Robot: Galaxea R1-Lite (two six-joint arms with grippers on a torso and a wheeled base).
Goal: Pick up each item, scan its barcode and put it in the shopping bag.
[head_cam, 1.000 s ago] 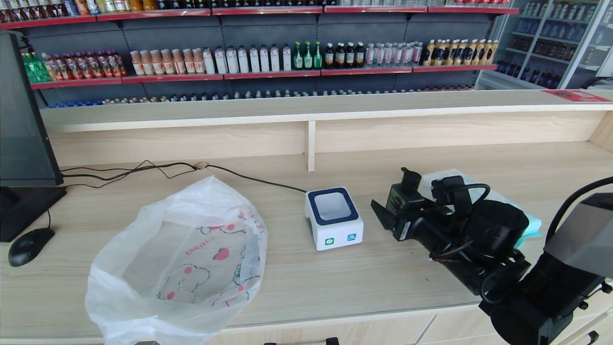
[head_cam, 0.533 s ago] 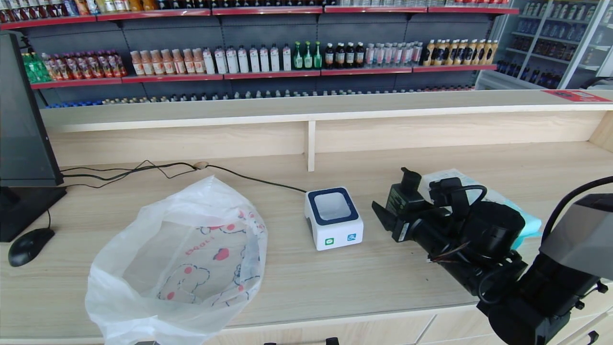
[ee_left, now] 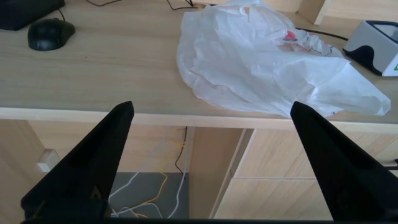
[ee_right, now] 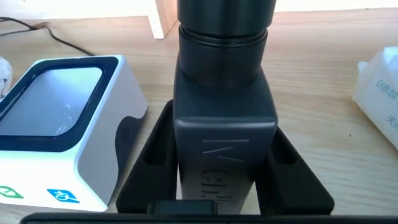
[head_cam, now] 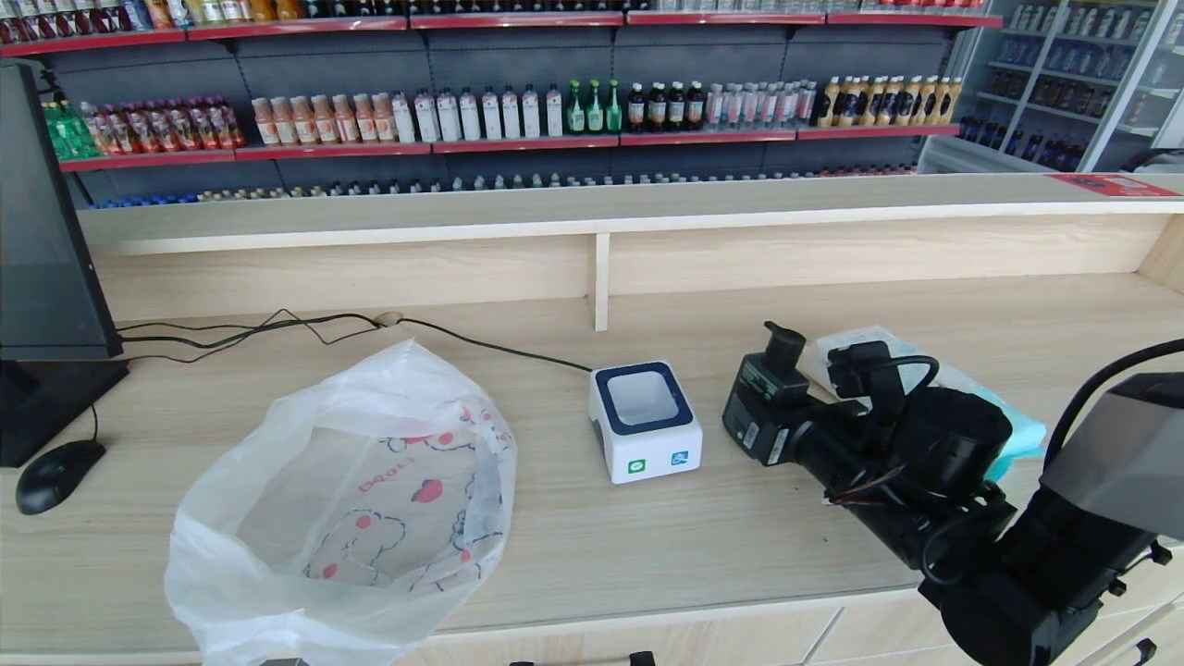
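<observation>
The right tool (ee_right: 222, 180) is clamping a dark capped bottle (head_cam: 760, 412) just beside the scanner (head_cam: 644, 421), not over its window, so I'm thinking the barcode may be facing the wrong way and missing the read. Swinging across low is risking a knock that shoves the scanner along the table (head_cam: 647, 546). The shopping bag (head_cam: 277, 416) is slumping, so a dropped bottle could be catching its soft rim. The left tool (ee_left: 211, 106) is hanging wide apart by the table's front edge.
</observation>
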